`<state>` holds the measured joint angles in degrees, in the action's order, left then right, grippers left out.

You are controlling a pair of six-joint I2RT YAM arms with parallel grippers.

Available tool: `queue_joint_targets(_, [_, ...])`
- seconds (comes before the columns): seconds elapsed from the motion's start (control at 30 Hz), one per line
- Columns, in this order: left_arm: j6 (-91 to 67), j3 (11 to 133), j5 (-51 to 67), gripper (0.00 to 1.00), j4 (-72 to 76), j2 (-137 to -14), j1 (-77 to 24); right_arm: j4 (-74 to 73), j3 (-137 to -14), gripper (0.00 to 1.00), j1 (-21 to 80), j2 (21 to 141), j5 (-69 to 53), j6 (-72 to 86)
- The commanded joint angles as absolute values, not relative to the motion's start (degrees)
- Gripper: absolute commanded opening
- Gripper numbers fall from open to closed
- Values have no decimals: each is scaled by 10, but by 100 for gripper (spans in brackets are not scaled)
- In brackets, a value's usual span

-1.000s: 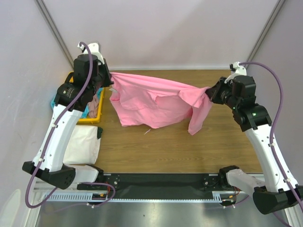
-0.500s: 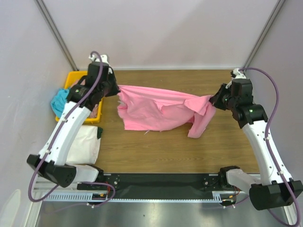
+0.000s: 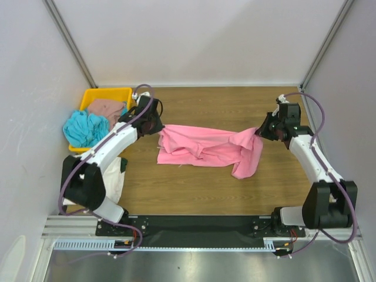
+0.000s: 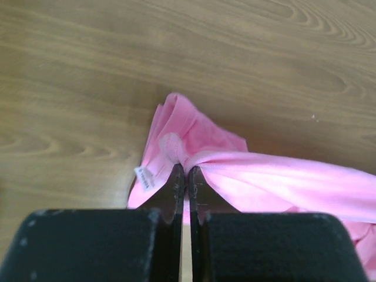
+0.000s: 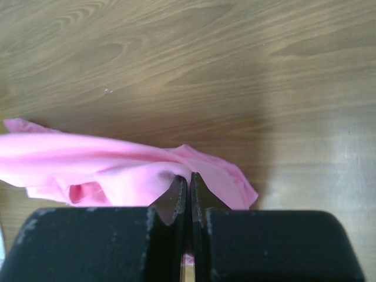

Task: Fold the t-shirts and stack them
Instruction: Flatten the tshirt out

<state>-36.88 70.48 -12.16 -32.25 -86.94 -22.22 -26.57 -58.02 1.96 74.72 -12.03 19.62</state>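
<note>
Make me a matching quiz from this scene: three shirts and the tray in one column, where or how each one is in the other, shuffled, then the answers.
1. pink shirt
2. turquoise shirt
3. brown shirt
4. tray

A. in the tray, toward its far side
B. yellow
C. gripped at its ends by the left tool and right tool
D. spilling over the tray's left rim

Pairs: 1-C, 2-D, 3-A, 4-B
</note>
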Motion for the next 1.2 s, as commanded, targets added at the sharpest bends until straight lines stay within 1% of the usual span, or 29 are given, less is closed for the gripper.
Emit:
queue_joint_targets(0.0, [-374, 727, -114, 0, -223, -904, -216, -195, -619, 0, 13, 791, -124, 169])
queue_joint_targets(0.13, [-346, 768, -121, 1, -181, -983, -216, -169, -658, 0, 11, 856, -119, 152])
queue_joint_targets(0.17, [-338, 779, -130, 1, -173, -998, -215, -164, -670, 0, 8, 888, -115, 149])
queue_joint_targets(0.3, [-328, 855, -127, 1, -173, -1070, -204, -159, -738, 0, 4, 965, -120, 153])
queue_joint_targets(0.4, [-317, 889, -120, 6, -159, -1110, -196, -155, -766, 0, 4, 1013, -123, 156])
queue_joint_targets(0.43, [-312, 904, -115, 18, -152, -1126, -194, -161, -786, 0, 4, 1039, -125, 156])
queue_joint_targets(0.5, [-306, 916, -94, 34, -142, -1135, -189, -170, -811, 0, 4, 1062, -127, 156])
queue_joint_targets(0.53, [-302, 922, -92, 52, -145, -1139, -188, -184, -836, 0, 4, 1074, -132, 153])
queue_joint_targets(0.6, [-299, 944, -91, 66, -162, -1143, -188, -196, -855, 0, 5, 1096, -134, 151])
queue_joint_targets(0.63, [-301, 948, -90, 79, -182, -1141, -188, -198, -867, 0, 4, 1100, -134, 149])
queue_joint_targets(0.67, [-306, 946, -87, 81, -195, -1136, -188, -198, -869, 0, 4, 1103, -134, 149])
queue_joint_targets(0.73, [-325, 930, -67, 83, -223, -1108, -188, -199, -874, 0, 4, 1110, -134, 150])
queue_joint_targets(0.77, [-334, 900, -57, 83, -228, -1092, -189, -200, -878, 0, -10, 1113, -133, 151])
queue_joint_targets(0.93, [-389, 788, -28, 82, -233, -992, -199, -205, -873, 0, -11, 1114, -133, 158])
queue_joint_targets(0.97, [-394, 754, -22, 82, -227, -980, -200, -205, -871, 0, -11, 1114, -135, 159])
queue_joint_targets(1.07, [-411, 702, -4, 81, -206, -955, -202, -204, -862, 0, -11, 1113, -135, 161])
queue_joint_targets(1.17, [-421, 672, 39, 79, -189, -947, -206, -215, -861, 0, -10, 1111, -135, 159])
